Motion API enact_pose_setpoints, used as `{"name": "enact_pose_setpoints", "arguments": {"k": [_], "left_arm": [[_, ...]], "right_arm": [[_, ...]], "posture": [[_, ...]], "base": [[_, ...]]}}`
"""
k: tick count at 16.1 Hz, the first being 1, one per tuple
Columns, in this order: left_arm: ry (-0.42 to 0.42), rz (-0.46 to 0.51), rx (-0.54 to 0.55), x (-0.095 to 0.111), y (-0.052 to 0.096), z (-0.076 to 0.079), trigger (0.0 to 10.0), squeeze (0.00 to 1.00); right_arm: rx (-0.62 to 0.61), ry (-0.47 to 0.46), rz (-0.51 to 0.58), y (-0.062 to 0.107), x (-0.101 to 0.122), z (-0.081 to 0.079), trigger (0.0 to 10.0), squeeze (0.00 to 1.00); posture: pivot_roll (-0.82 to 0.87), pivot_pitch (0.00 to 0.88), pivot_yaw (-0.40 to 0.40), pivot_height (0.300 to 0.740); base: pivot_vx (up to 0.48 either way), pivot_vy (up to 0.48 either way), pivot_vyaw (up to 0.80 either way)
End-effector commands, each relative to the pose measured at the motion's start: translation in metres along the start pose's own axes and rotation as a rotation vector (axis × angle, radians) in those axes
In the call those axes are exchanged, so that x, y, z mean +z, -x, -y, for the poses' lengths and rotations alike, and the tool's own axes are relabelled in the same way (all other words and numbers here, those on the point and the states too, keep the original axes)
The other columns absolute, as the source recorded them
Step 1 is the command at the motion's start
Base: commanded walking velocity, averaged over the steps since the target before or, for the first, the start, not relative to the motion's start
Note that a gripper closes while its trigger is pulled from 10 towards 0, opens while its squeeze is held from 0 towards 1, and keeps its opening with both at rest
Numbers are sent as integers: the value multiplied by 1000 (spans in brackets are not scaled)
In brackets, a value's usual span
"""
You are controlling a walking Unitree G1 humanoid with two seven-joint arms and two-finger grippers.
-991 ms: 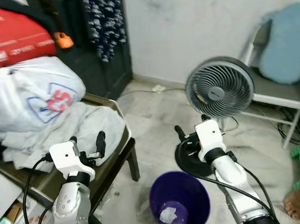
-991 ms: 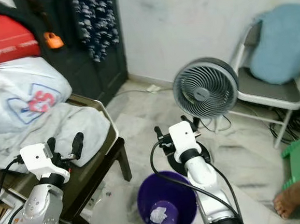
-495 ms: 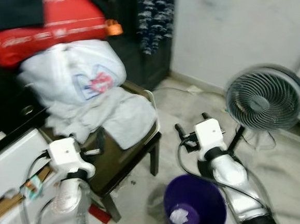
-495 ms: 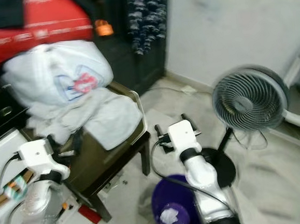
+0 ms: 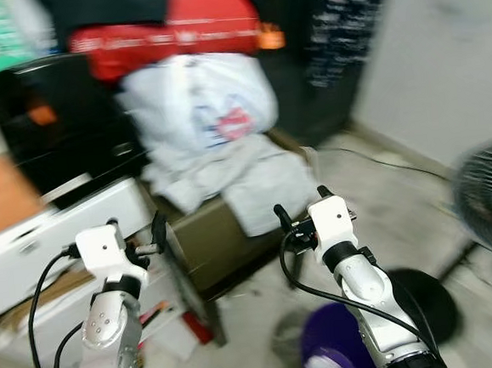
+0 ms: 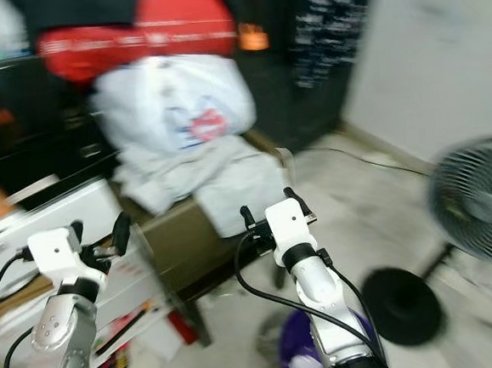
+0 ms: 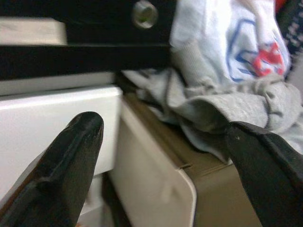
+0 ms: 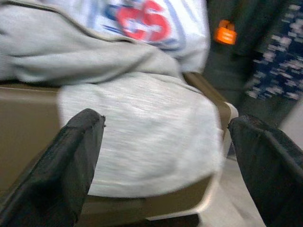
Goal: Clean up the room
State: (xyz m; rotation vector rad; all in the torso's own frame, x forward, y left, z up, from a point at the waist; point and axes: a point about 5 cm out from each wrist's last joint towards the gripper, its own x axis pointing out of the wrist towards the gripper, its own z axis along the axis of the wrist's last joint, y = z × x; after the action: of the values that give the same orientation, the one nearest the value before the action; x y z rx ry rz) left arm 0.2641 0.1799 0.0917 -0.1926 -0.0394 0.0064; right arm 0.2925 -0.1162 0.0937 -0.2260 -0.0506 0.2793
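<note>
Ahead of us stands a brown chair (image 5: pixel 226 249) heaped with a grey cloth (image 5: pixel 254 179) and a white bag (image 5: pixel 197 98); we judge this clutter the likely target, being piled rather than put away; our left gripper (image 5: pixel 135 235) and right gripper (image 5: pixel 299 210) are raised level before the chair, each with fingers apart and holding nothing, presumably ready for a grasp; a purple bin (image 5: pixel 332 360) sits on the floor below our right arm, a fan (image 5: pixel 491 211) to the right; frames blurred.
</note>
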Motion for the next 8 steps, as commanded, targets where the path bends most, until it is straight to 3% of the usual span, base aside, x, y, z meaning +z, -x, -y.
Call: {"name": "enact_pose_setpoints", "arguments": {"k": [1,8], "left_arm": [[-4,-9,-11,-1,1,3,10000,0],[-1,-17,-25,-2,-1,4,10000,0]], "right_arm": [[-9,1,0,1,0,4,10000,0],[-7,-6,-5,-1,0,4,10000,0]], "posture": [[-110,44,-22,740],[-110,52,-23,740]], "base": [[0,0,800],[0,0,800]]}}
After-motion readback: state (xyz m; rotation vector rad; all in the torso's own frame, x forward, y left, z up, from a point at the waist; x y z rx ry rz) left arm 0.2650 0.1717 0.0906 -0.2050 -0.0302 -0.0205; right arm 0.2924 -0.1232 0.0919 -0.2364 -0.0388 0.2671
